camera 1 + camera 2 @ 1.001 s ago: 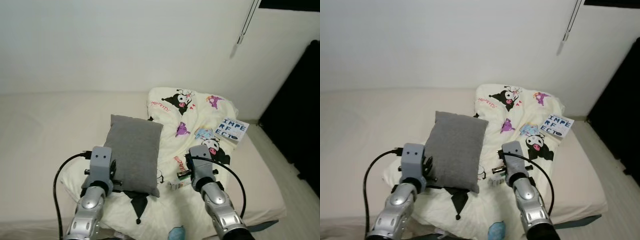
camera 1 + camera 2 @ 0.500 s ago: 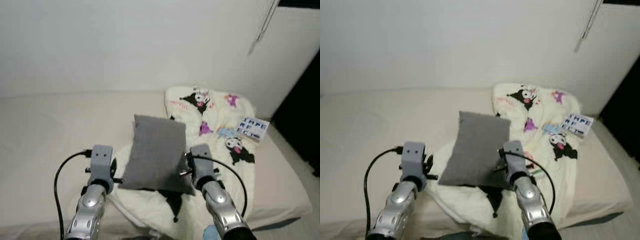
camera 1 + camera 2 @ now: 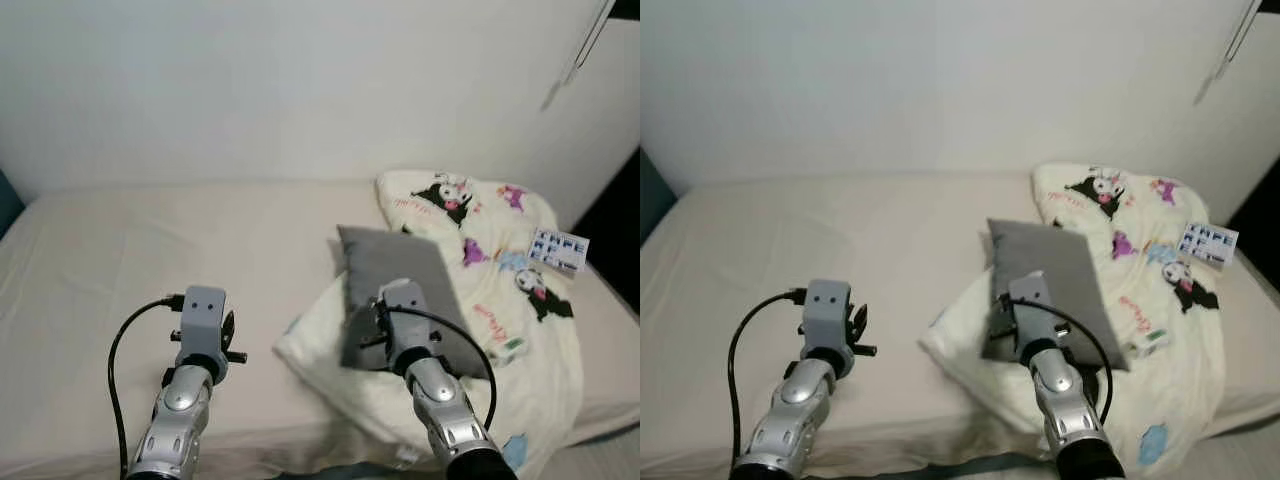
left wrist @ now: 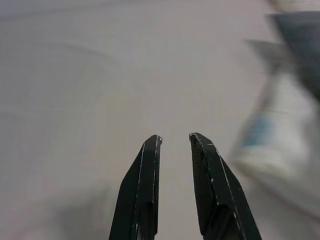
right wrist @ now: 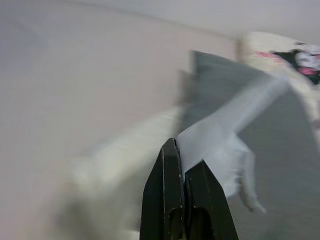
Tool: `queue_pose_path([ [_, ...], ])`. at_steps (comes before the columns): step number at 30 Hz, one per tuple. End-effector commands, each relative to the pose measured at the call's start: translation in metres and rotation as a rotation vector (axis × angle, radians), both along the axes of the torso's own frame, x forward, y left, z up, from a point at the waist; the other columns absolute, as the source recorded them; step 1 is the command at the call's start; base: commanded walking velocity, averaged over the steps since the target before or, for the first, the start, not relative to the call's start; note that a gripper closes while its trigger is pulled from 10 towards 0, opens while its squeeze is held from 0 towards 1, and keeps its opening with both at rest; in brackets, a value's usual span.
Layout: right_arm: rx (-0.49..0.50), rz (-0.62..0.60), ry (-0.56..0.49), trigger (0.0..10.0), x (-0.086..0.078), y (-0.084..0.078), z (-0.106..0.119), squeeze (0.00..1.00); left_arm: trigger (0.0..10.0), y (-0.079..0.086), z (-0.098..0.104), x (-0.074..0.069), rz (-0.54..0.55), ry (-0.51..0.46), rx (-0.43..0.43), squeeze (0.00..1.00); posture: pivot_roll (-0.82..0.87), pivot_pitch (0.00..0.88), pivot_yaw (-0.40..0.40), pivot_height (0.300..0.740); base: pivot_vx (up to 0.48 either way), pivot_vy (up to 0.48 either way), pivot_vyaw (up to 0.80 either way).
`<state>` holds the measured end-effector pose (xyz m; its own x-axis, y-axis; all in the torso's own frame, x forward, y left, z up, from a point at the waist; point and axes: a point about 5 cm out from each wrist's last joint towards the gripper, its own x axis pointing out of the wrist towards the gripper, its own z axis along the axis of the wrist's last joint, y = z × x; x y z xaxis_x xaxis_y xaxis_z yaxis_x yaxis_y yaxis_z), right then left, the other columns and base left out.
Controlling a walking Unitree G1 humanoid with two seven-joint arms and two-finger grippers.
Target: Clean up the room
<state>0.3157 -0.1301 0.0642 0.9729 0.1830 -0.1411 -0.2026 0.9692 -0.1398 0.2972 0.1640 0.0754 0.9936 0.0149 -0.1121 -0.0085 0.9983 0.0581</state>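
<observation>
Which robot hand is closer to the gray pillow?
Right. The right gripper is holding a thin white item above the pillow. The left gripper is off to the side, over the bare bed.

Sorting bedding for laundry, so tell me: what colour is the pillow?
Plain dark grey pillow, clearest in the right eye view.

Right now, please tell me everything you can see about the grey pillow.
The pillow is a plain dark grey rectangle of soft, woven-looking fabric. It lies partly on the cream cartoon-print blanket on the bed, with its long side running away from the robot. The right gripper is shut on a thin white item above the pillow. The left gripper is open, over bare sheet, apart from the pillow.
</observation>
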Motion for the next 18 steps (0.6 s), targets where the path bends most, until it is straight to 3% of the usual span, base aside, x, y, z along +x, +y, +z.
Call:
queue_pose_path([
  [1, 0.007, -0.009, 0.008, 10.0, -0.0012, -0.0027, -0.0022, 0.0, 10.0, -0.0035, 0.0005, -0.0012, -0.017, -0.003, 0.005, 0.0, 0.08, 0.094, -0.069, 0.74, 0.0, -0.48, 0.0],
  [10, 0.01, -0.008, 0.008, 10.0, -0.0008, -0.0008, -0.0025, 0.0, 10.0, -0.0027, 0.0013, -0.0008, -0.009, -0.005, 0.002, 0.0, 0.09, 0.092, -0.068, 0.74, 0.0, -0.48, 0.0],
  [18, 0.012, -0.009, 0.01, 10.0, -0.0019, -0.0011, -0.0038, 0.0, 10.0, -0.0028, 0.0014, -0.0026, -0.01, -0.012, -0.016, 0.0, 0.09, 0.091, -0.067, 0.74, 0.0, 0.0, 0.0],
])
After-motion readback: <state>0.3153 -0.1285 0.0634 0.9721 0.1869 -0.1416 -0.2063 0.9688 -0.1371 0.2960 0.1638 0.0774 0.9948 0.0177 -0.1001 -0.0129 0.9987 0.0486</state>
